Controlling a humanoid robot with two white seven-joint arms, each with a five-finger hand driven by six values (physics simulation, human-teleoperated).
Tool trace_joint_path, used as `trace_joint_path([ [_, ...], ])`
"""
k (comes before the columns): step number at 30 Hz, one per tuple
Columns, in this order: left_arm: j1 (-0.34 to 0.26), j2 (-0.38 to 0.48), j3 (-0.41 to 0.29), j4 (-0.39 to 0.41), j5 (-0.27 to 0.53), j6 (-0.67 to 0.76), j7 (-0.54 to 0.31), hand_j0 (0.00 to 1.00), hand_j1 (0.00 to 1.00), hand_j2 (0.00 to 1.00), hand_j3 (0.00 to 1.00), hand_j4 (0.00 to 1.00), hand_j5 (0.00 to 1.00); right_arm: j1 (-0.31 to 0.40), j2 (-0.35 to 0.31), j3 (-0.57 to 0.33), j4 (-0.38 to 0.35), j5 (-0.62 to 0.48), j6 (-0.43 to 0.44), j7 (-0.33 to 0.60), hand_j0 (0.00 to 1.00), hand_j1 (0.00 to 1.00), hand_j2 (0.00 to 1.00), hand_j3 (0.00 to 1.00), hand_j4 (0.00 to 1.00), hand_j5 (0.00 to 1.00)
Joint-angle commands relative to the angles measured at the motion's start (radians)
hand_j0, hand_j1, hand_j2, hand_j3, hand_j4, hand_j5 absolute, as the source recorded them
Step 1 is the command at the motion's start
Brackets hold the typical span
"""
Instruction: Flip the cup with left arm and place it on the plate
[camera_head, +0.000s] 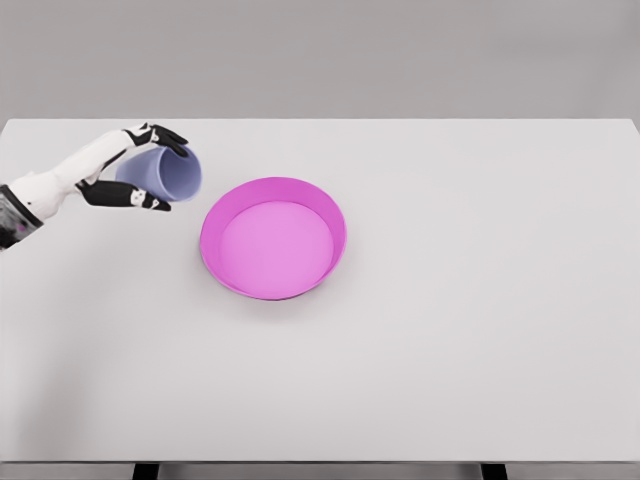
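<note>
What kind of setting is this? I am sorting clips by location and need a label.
Likely a simulated tabletop test bench, not a lived-in room: a bare white table against a blank grey wall, holding only a pink plate, and a lavender cup gripped on its side by the robot's left hand.

A white robot left hand reaches in from the left edge over a pale grey table, its dark-tipped fingers wrapped around a lavender cup tipped on its side. Just right of the cup sits a round magenta plate with a raised rim.
</note>
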Motion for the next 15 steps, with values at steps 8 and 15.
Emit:
trace_joint_path([
  [8,0.005,-0.062,-0.037,-0.066,0.056,0.002,-0.001,0.60,0.60,0.60,0.60,0.60,0.60,0.000,0.000,0.000,0.000,0.000,0.000,0.000,1.00,1.00,1.00,1.00,1.00,1.00],
  [15,0.009,-0.097,-0.065,-0.100,0.058,0.002,-0.001,0.58,0.58,0.58,0.58,0.58,0.58,0.000,0.000,0.000,0.000,0.000,0.000,0.000,1.00,1.00,1.00,1.00,1.00,1.00],
])
